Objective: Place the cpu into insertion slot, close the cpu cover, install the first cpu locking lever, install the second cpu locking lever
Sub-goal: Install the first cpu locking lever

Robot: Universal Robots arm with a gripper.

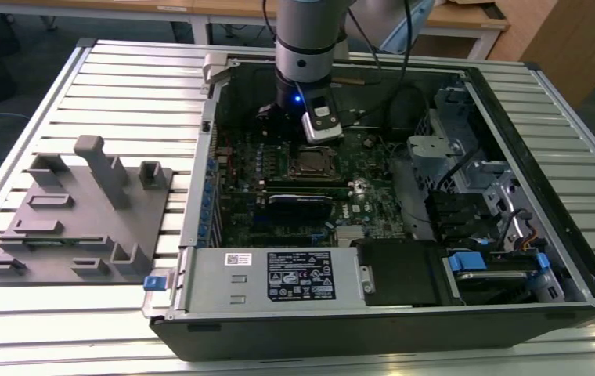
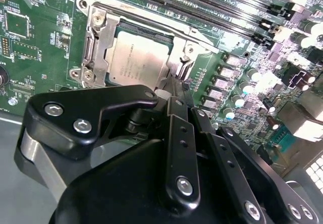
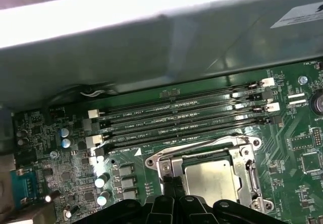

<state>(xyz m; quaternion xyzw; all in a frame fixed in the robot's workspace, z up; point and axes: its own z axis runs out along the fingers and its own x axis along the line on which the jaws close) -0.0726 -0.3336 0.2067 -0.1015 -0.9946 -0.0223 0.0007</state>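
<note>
Gripper [image 2: 174,82] fingers pressed together, tips touching the edge of the cpu cover [image 2: 151,30], closed over the cpu [image 2: 136,57] in the insertion slot [image 3: 209,171].

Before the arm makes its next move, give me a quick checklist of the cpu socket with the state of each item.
1. The cpu sits in the insertion slot: ok, its silver top lies flat inside.
2. The cpu cover is down: ok, the metal frame lies around the chip in both wrist views.
3. The locking lever along the memory-slot side is latched: cannot tell; the rod lies low beside the frame, but its catch is unclear.
4. The gripper is at the socket: ok, its tip is at the cover's edge, beside the cpu.
5. The gripper is on a lever: cannot tell.
</note>
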